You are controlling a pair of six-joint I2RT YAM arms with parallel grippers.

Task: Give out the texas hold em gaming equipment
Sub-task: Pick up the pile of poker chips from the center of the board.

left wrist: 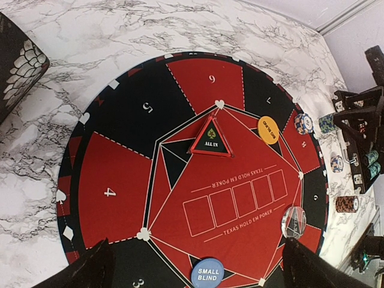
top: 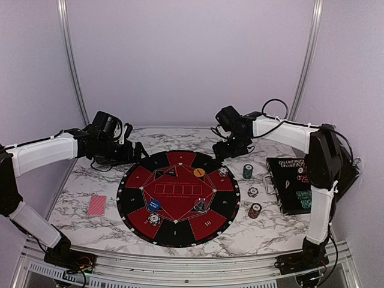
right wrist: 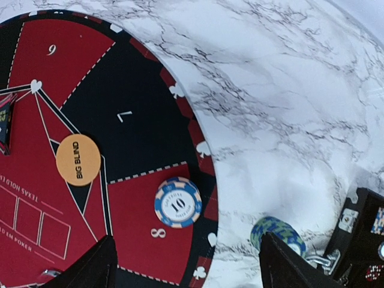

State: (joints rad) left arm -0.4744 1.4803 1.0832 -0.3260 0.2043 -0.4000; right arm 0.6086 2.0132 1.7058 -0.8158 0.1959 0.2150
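Blue-and-white chip [right wrist: 177, 203]: lies flat on the red seat marked 8, at the far right of the mat [top: 177, 239], touching nothing else.
Right pincer [right wrist: 187, 243]: spread wide above that chip, with nothing between its fingers. The chip lies free, so the pincer should rise straight up before swinging away (a sideways drag could push the chip off its seat).
Green chip stack [right wrist: 277, 235]: on the counter [top: 78, 180] just right of the mat's rim, and likely the next source. Descend vertically, pinch only the top chips, and keep clear of the black case [top: 294, 186] nearby.
White stack [top: 252, 192] and dark red stack [top: 255, 210]: nearer on the same side, waiting on the counter.
Orange disc [right wrist: 78, 159]: on the mat left of the chip, at the inner edge of seat 7. Leave it alone.
Blue small-blind marker [left wrist: 207, 273]: on the mat, near left of its middle.
Red-backed cards [top: 96, 206]: on the counter left of the mat, apparently undealt.
Left pincer [left wrist: 195, 246]: spread and empty over the mat's far left, well placed for the cards.
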